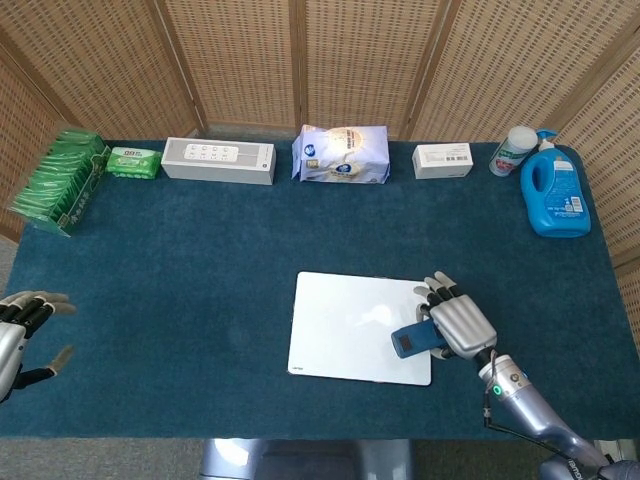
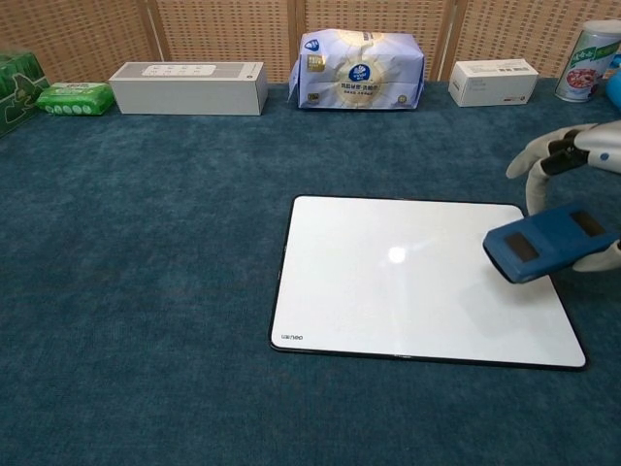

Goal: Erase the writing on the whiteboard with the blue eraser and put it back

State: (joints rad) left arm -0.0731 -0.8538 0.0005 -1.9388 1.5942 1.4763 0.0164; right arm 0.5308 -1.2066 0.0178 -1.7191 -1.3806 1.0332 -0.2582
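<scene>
I see the blue-carpeted table (image 1: pixel 200 260) carrying the whiteboard (image 1: pixel 350 325) near its 6 o'clock edge; the board's surface reads blank white in both views. At the table's 12 o'clock edge stands a row: white power strip box (image 1: pixel 218 160), tissue pack (image 1: pixel 340 154) and small white carton (image 1: pixel 443 160). The blue detergent bottle (image 1: pixel 555 193) sits at 2 o'clock. My right hand (image 1: pixel 458 322) is clamped on the blue eraser (image 2: pixel 548 243), which is above the board's 3 o'clock edge. My left hand (image 1: pixel 25 325), at the table's 8 o'clock edge, has its fingers spread, holding nothing.
</scene>
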